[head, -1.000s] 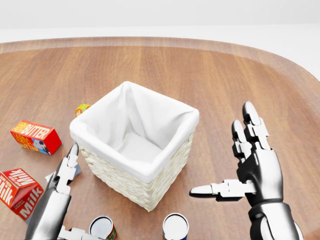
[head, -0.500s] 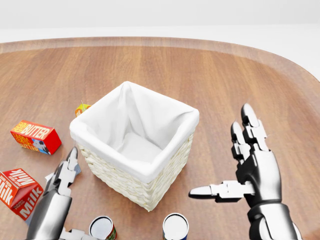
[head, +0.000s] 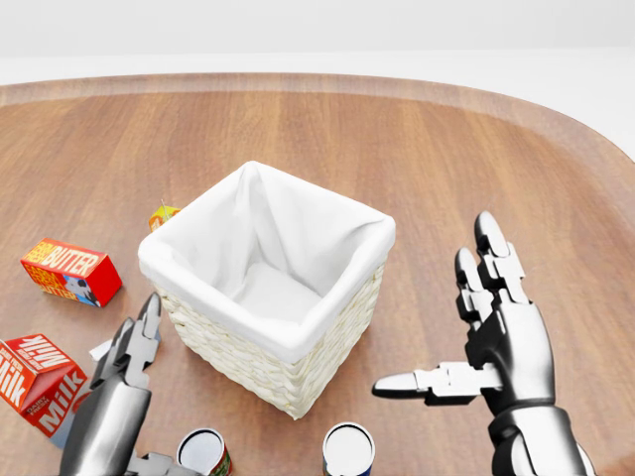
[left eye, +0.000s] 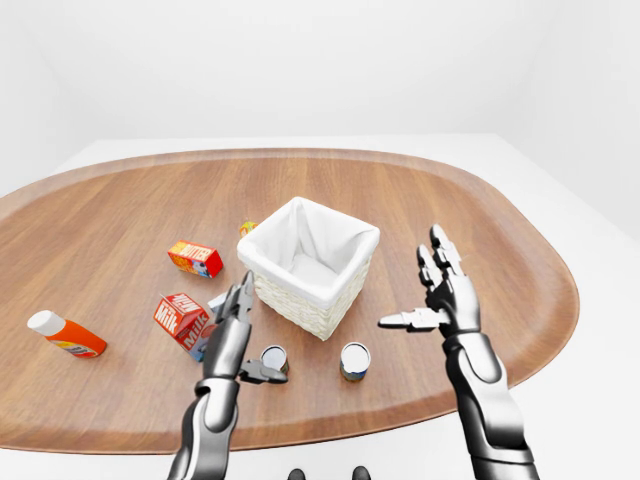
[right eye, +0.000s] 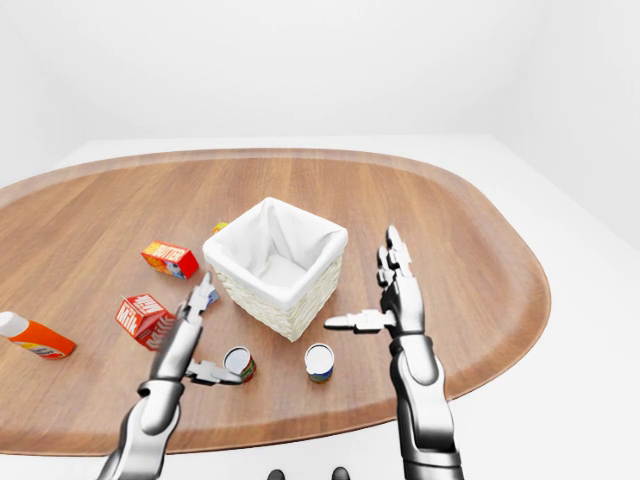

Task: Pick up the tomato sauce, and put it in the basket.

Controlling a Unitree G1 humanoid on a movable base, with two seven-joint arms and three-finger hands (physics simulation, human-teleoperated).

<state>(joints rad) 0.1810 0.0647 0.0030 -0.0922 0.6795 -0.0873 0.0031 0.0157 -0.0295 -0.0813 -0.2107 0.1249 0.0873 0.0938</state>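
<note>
- Left-eye view: I see most of the oval table (left eye: 480, 200), bare wood all along its right rim. The basket (left eye: 308, 265) sits mid-frame. My left hand (left eye: 235, 335) is spread, thumb beside the red-labelled tomato sauce can (left eye: 273, 359); a second can (left eye: 354, 361) stands just right of it. An orange bottle (left eye: 65, 335) lies far left.
- Head view: much tighter, so both cans are clipped at the bottom edge. My right hand (head: 491, 337) is open, fingers splayed, over bare wood at lower right. Butter box (head: 71, 271) and milk carton (head: 38, 382) crowd the left edge.
- Right-eye view: nearly the same, with the bottle clipped at the left edge.
</note>
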